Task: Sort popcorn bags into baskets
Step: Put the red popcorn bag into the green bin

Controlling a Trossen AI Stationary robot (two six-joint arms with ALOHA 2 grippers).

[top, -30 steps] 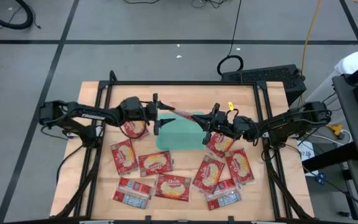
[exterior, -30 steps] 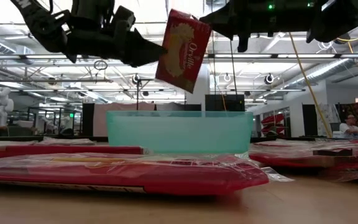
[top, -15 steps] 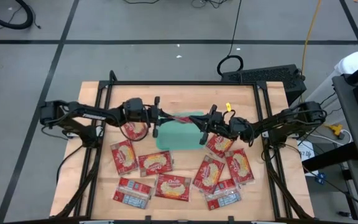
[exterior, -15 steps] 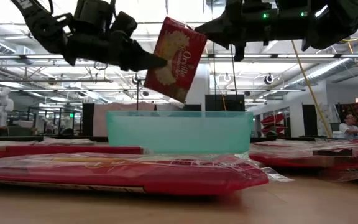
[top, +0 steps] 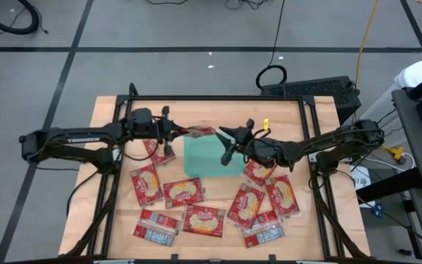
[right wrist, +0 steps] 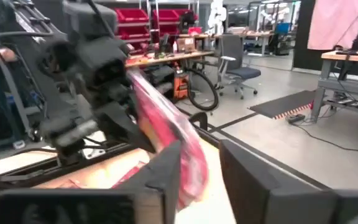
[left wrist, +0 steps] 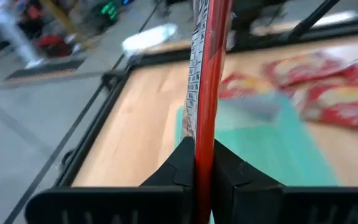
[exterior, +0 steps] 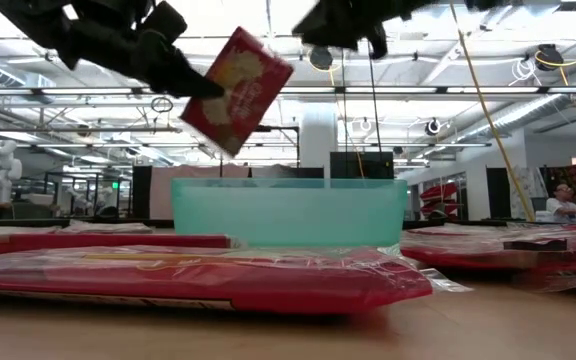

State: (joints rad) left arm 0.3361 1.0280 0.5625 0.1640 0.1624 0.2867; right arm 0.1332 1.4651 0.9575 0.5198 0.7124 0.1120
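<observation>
A red popcorn bag (top: pixel 198 132) hangs in the air over the far left corner of the teal basket (top: pixel 205 163). My left gripper (top: pixel 173 133) is shut on it, reaching in from the table's left. In the low view the bag (exterior: pixel 236 90) is tilted above the basket (exterior: pixel 288 212). My right gripper (top: pixel 224 145) stands open just to the right of the bag, its fingers spread and clear of it. Several more popcorn bags (top: pixel 196 220) lie flat on the table's near half. My left gripper pinches the bag's left end (left wrist: pixel 202 134) between its two fingers. The fingers come nearly level from the table's left. The bag stands on edge, sticks out past the fingertips toward the right, and is lifted clear of basket and table.
Loose bags lie left (top: pixel 146 183) and right (top: pixel 278 196) of the basket's near side, and one lies under my left arm (top: pixel 154 152). A black frame (top: pixel 218 99) borders the table. Bare wood shows along the far edge.
My left gripper shut on the bag while my right gripper still held it. My right gripper then opened, let go and rose. My left gripper has drawn back toward the table's left with the bag, which has tipped over more.
</observation>
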